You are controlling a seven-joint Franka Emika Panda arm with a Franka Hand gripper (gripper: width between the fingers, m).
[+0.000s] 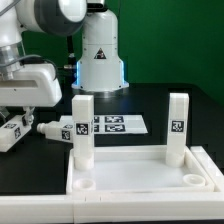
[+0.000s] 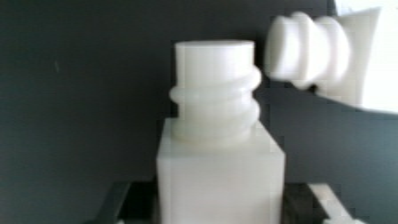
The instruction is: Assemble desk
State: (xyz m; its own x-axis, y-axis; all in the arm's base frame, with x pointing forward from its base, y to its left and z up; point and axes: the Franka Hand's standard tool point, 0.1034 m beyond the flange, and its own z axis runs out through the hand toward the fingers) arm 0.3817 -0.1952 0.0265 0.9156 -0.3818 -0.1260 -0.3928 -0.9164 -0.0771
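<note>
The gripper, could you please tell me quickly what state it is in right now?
Gripper: closed on a white desk leg, gripped at its square block, with the threaded peg pointing away from the wrist.

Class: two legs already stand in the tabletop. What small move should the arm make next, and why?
Probably lower the held leg a little onto the table and let it go: the gripper appears closed on its block, a different white part lies close beside it, and the tabletop has empty near sockets waiting.
</note>
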